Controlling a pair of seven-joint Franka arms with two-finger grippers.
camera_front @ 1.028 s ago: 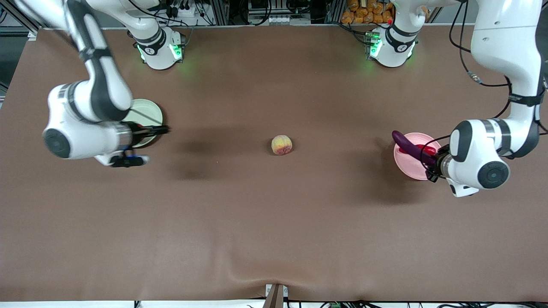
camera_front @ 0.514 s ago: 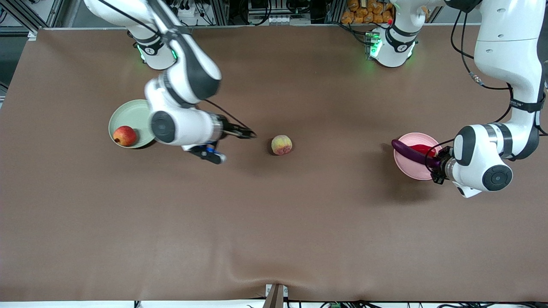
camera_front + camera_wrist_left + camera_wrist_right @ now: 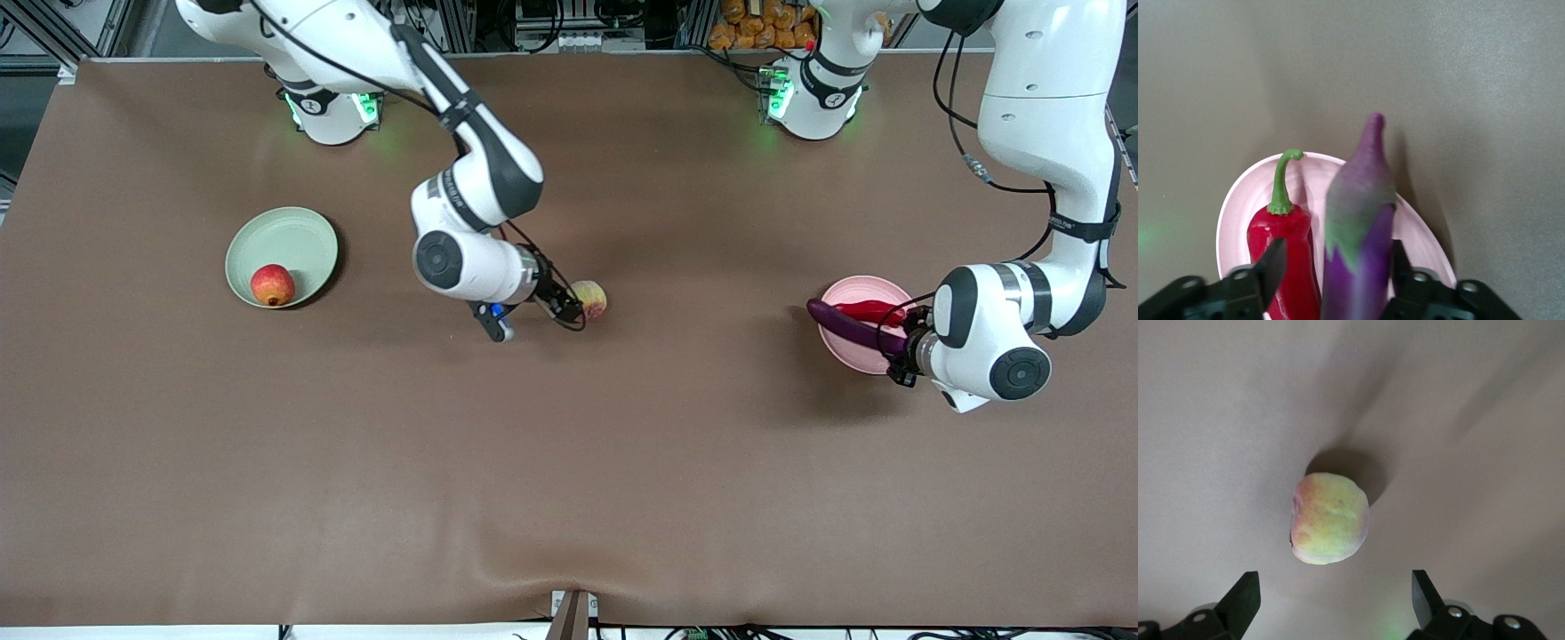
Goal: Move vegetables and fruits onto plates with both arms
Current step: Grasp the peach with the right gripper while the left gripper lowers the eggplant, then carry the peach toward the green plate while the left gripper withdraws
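The pale peach (image 3: 592,298) lies on the brown table at its middle. My right gripper (image 3: 569,308) is open just beside it, toward the right arm's end. In the right wrist view the peach (image 3: 1329,518) sits just ahead of the open right gripper (image 3: 1335,587). The pomegranate (image 3: 273,285) rests on the green plate (image 3: 298,240). The red chili (image 3: 862,310) lies on the pink plate (image 3: 853,289). The purple eggplant (image 3: 849,324) lies across that plate, between the fingers of my open left gripper (image 3: 900,354). The left wrist view shows the eggplant (image 3: 1361,200), the chili (image 3: 1285,247), the plate (image 3: 1245,200) and the gripper (image 3: 1336,257).
The arm bases (image 3: 331,107) (image 3: 813,98) stand along the table edge farthest from the front camera. The brown cloth has a crease (image 3: 533,556) near the front edge. Bare cloth lies between the two plates around the peach.
My right arm swung from the green plate to the peach, leaving the pomegranate on that plate. My left gripper lowered the eggplant flatter across the pink plate.
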